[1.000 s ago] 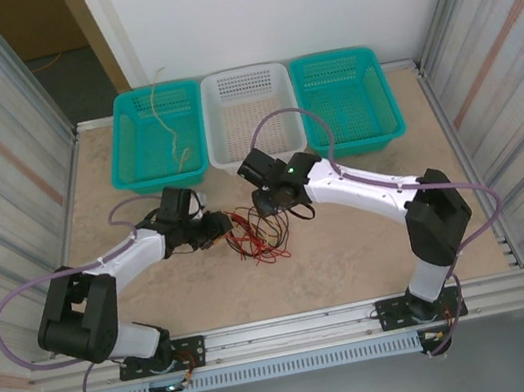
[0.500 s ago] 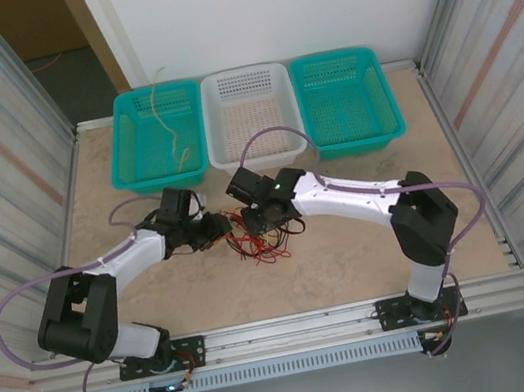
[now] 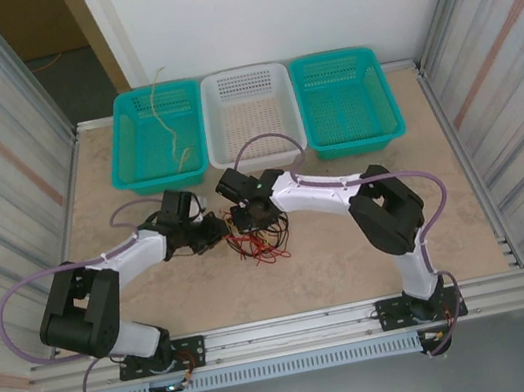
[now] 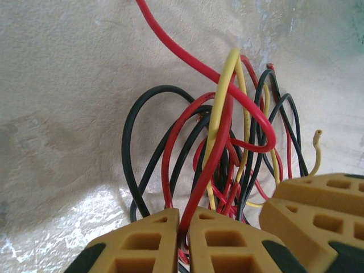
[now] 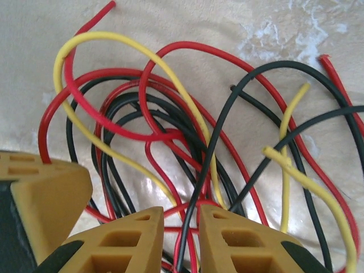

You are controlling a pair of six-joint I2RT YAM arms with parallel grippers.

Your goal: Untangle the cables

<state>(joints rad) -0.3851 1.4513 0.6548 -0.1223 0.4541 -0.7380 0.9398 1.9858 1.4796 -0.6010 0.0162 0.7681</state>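
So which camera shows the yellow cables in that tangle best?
The right wrist view: the yellow cables lie spread out close up, with free ends traceable. The left wrist view shows a yellow loop bunched among red and black. From the top, the tangle is small and shows only a little yellow.

cables (image 3: pixel 259 245): from the top cam, way too tiny to trace who crosses who
left gripper (image 4: pixel 183 223): finger bases chopped off by the bottom edge
right gripper (image 5: pixel 182 224): can't tell if it's actually pinching
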